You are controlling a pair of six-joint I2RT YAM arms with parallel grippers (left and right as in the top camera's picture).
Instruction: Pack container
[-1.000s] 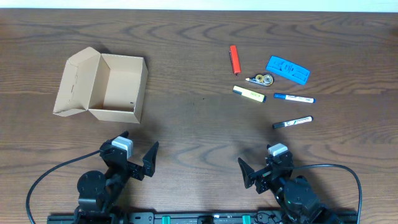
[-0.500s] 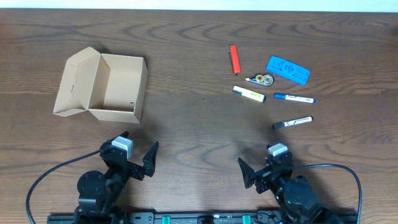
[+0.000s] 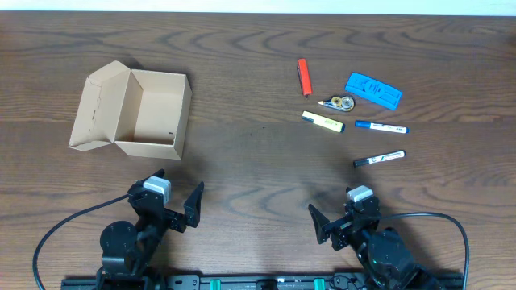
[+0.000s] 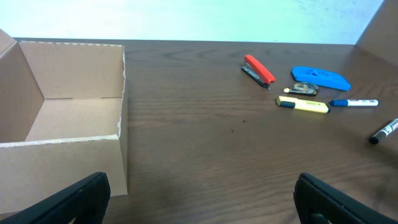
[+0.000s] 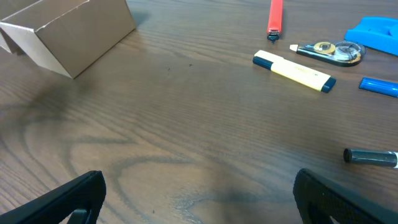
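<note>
1. You have one container [image 3: 153, 109] and six small things on the right: a red stapler [image 3: 304, 77], a blue case [image 3: 373, 89], a tape roller [image 3: 339, 102], a yellow highlighter [image 3: 322, 121], a blue marker [image 3: 380, 126] and a black marker [image 3: 379, 158].
2. The container stands on the left of the table with its mouth up and its flap lid spread to the left. Its long axis runs from near to far.
3. The left gripper [image 4: 202, 196] and the right gripper [image 5: 199, 196] both have their jaws wide apart and hold nothing.

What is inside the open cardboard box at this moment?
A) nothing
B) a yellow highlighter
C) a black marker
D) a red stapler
A: the overhead view shows only bare cardboard inside the container, while the red stapler, the yellow highlighter and the black marker all lie out on the table, apart from it.
</note>
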